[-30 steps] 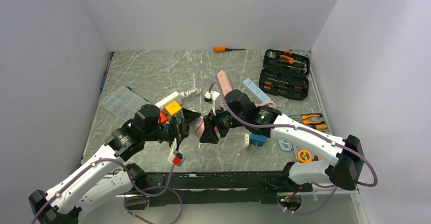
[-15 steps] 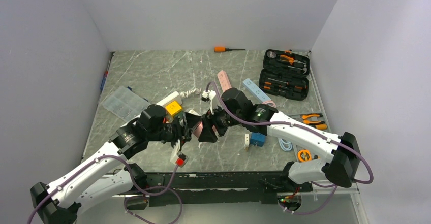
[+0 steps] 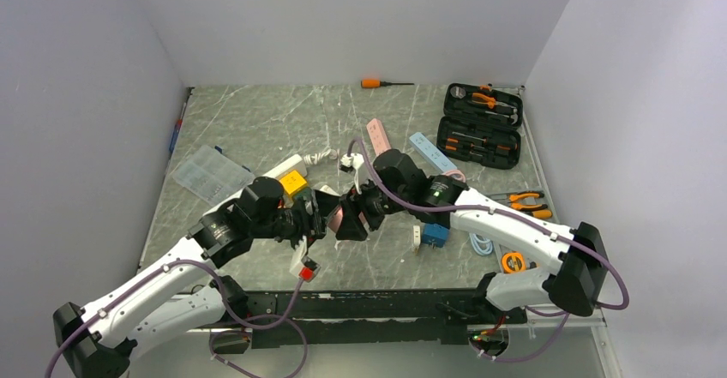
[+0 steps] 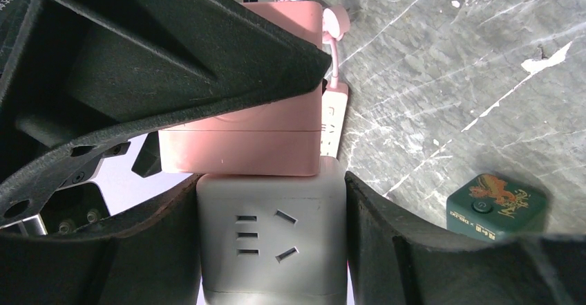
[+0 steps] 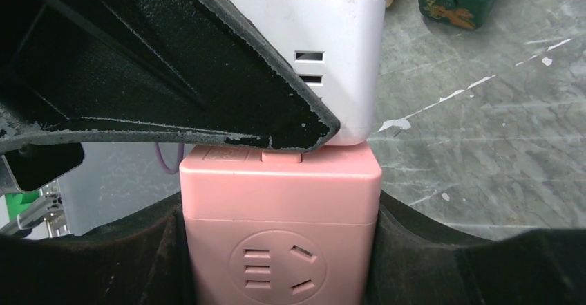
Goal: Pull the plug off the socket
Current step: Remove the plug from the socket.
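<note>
Brightly and evenly lit from overhead in the top view, with only faint, soft shadows on the table (image 3: pixel 257 121). Sharp and free of blur up close, yet short on detail in the black fingers (image 4: pixel 428 263) along the lower edge of both wrist views.

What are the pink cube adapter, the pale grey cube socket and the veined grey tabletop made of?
Pink cube adapter: likely matte moulded plastic, smooth rounded edges, visible seam.
Pale grey cube socket: similar plastic, cleanly moulded slots.
Veined grey tabletop: marble look, white veins; possibly printed laminate.
</note>
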